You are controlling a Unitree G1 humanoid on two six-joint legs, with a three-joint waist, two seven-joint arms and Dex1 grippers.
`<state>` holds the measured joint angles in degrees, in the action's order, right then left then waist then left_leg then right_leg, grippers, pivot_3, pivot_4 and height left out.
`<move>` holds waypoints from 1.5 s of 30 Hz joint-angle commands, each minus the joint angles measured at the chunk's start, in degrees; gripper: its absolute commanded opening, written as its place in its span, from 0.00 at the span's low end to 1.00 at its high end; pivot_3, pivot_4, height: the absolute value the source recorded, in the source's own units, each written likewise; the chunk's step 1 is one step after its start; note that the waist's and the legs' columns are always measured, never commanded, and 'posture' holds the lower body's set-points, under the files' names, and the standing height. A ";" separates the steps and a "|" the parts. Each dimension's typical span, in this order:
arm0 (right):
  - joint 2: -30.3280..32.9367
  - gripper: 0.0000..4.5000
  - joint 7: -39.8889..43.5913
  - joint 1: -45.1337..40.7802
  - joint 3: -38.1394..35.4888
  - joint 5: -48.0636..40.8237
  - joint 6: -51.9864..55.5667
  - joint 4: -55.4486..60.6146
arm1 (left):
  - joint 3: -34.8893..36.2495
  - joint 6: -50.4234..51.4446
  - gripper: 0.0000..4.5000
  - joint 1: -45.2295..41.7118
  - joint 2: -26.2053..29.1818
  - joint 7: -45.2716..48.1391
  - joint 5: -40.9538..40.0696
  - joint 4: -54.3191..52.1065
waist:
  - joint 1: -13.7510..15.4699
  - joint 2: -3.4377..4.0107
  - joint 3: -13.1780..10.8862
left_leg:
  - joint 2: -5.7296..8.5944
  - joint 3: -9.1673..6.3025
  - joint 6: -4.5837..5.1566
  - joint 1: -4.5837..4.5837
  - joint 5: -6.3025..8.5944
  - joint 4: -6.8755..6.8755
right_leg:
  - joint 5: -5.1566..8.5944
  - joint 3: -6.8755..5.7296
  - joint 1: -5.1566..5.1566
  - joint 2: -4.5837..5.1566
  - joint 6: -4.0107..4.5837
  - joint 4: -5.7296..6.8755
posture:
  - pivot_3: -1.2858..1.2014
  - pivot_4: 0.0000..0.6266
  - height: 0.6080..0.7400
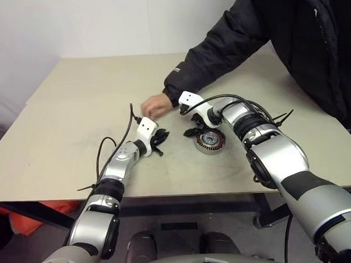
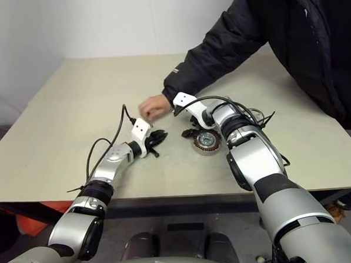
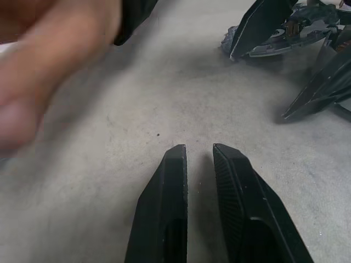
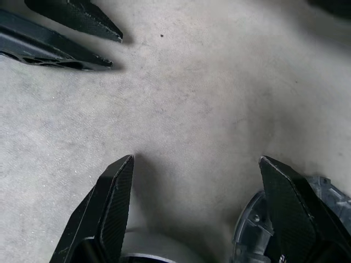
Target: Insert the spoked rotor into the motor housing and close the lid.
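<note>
The motor housing (image 1: 210, 142), a short metal ring with copper coils around a pale centre, sits on the table (image 1: 74, 113) near its middle. My right gripper (image 1: 194, 129) hangs open just to the housing's left, angled down, with only bare table between its fingertips (image 4: 118, 181). The housing's rim (image 4: 249, 233) shows beside one finger. My left gripper (image 1: 161, 137) rests low further left, pointing toward the housing. Its fingers (image 3: 175, 164) stand nearly together and hold nothing. The spoked rotor is partly hidden behind my right arm, and the lid shows beside a finger of my right gripper.
A person in a dark jacket reaches in from the far right. Their hand (image 1: 153, 106) is moving just behind my left gripper, and the sleeve (image 1: 218, 52) crosses above the right gripper. Black cables (image 1: 114, 140) trail along both arms.
</note>
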<state>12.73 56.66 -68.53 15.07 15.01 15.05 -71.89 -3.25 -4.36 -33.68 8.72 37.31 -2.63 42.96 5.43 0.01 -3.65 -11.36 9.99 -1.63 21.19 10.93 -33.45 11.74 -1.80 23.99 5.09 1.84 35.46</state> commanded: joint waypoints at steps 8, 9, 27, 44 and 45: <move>5.46 0.92 -2.69 14.13 -7.41 -7.79 3.48 31.59 | 1.91 0.80 0.18 1.98 4.74 1.35 -1.78 -4.31 | 0.46 -0.02 -0.01 | -0.06 -0.01 -0.04 0.02 -0.03 -0.07 | 0.04 0.00 0.02 -0.09 0.06 0.09 | 0.52 0.00 1.00; 5.95 0.92 -3.73 16.43 -9.40 -9.47 5.40 36.84 | 1.87 0.99 0.18 2.40 5.09 1.85 -1.96 -5.16 | 0.47 -0.02 -0.01 | -0.05 -0.01 -0.04 0.01 -0.03 -0.08 | 0.04 0.01 0.02 -0.09 0.06 0.09 | 0.52 0.00 1.00; 12.05 0.99 -10.94 46.71 -29.94 -33.43 24.78 75.38 | 5.12 9.41 0.18 9.30 12.54 6.60 -8.50 -25.11 | 0.10 -0.07 -0.02 | -0.10 -0.01 -0.22 -0.17 -0.12 0.07 | 0.05 0.10 -0.05 -0.20 0.02 0.04 | 0.52 0.00 1.00; 18.93 1.00 -4.36 54.80 -11.88 -29.26 12.85 80.65 | 7.64 4.91 0.18 12.59 27.04 14.77 -8.07 -20.98 | 0.22 -0.06 0.00 | -0.09 -0.03 -0.33 -0.26 -0.19 0.16 | 0.22 0.14 -0.12 -0.24 -0.28 -0.05 | 0.52 0.00 1.00; 18.83 1.00 -4.50 54.49 -11.74 -29.33 12.71 80.48 | 7.35 4.50 0.18 12.21 27.11 15.15 -7.78 -20.21 | 0.17 -0.07 0.00 | -0.09 -0.03 -0.33 -0.28 -0.19 0.16 | 0.21 0.16 -0.13 -0.24 -0.27 -0.05 | 0.52 0.00 1.00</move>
<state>31.20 52.38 -12.37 3.53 -14.12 29.20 7.69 4.06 1.79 -19.94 34.76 51.86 -10.62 22.60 5.60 -0.06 -3.65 -11.46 9.96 -1.97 20.91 10.73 -33.28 11.95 -1.64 23.86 4.84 1.58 35.42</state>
